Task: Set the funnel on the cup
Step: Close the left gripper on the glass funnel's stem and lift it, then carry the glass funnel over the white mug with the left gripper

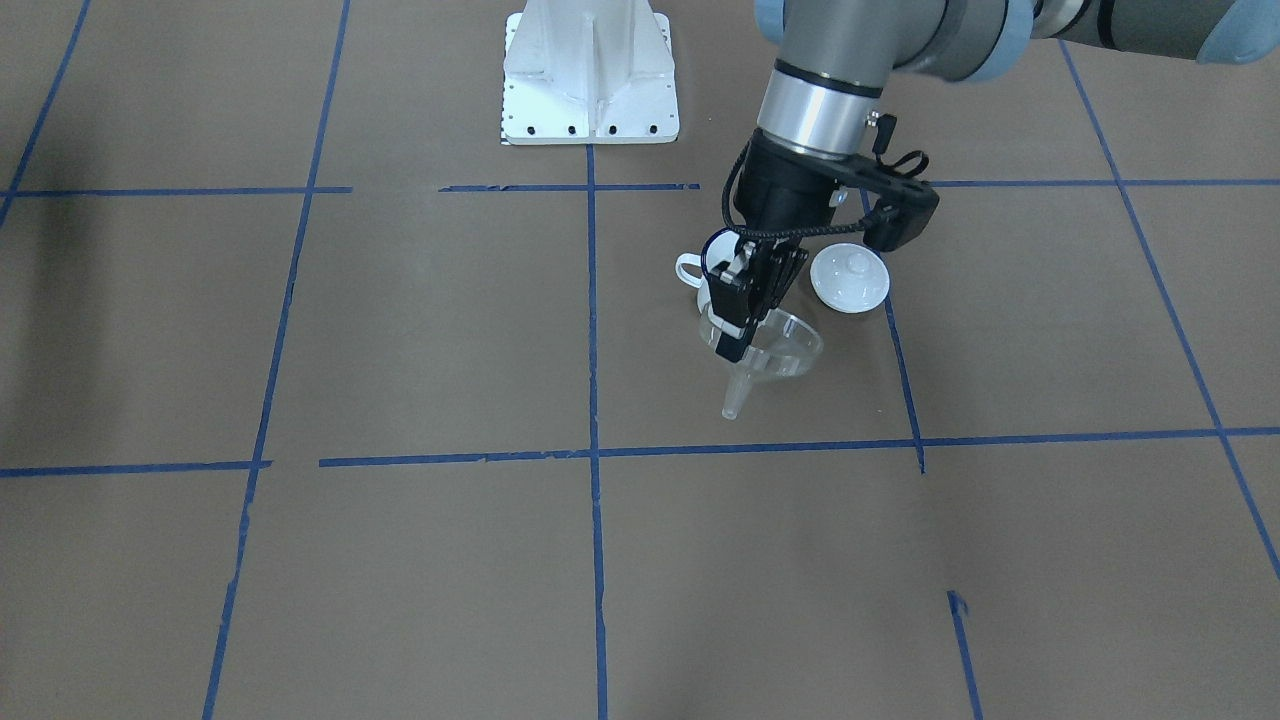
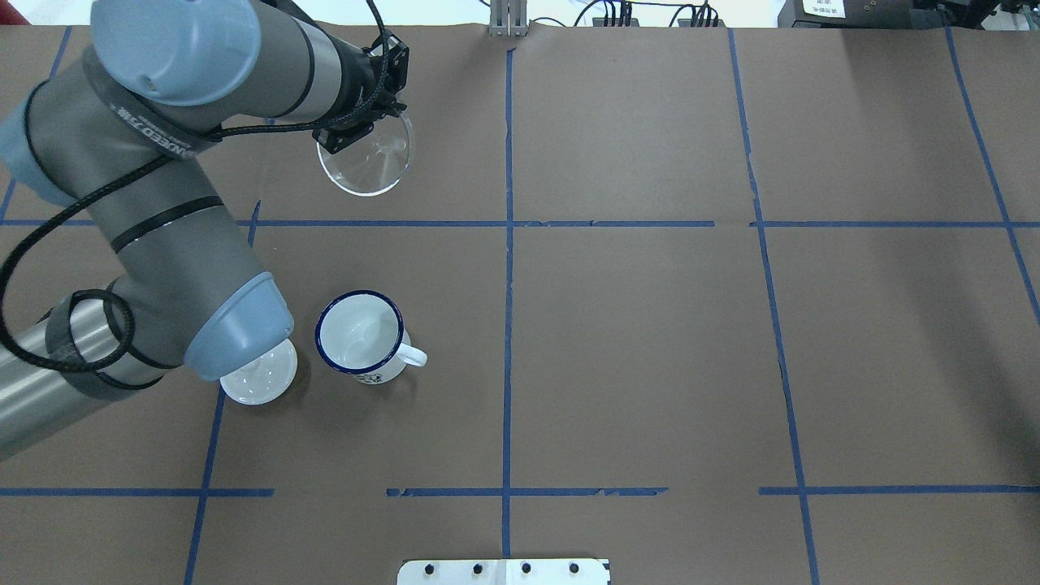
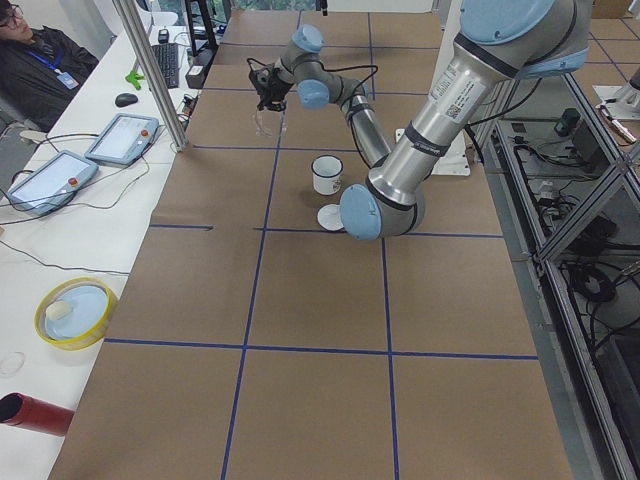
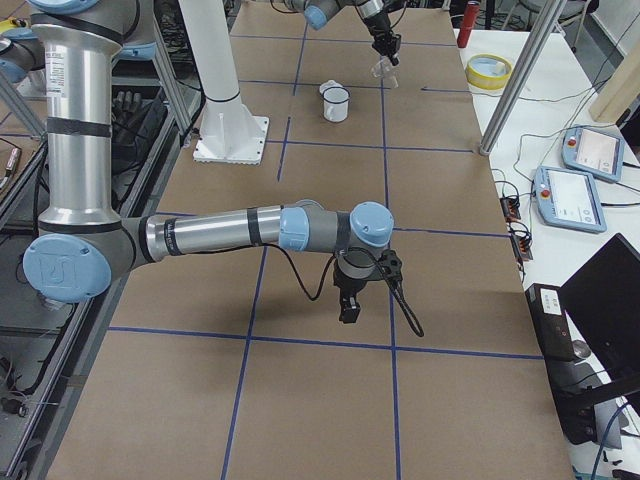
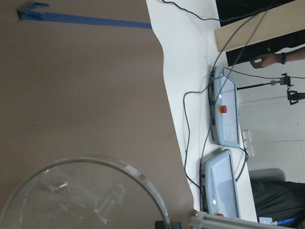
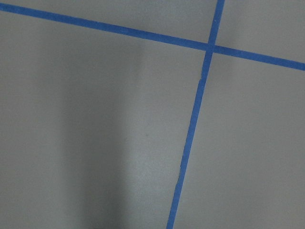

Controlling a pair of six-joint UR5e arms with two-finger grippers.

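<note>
Writing: white lettering on black band [image 2: 154,134] and dark print on cup [image 2: 359,335], both unreadable | funnel [image 1: 785,350] in the air, tilted, spout downward, well apart from cup, which stood on table [image 2: 650,325] just beside lid [image 2: 258,379] | left gripper [image 1: 738,325] clamped on funnel rim | right gripper [image 4: 349,308] over table, far from both; whether parted or closed could not be told.
</note>
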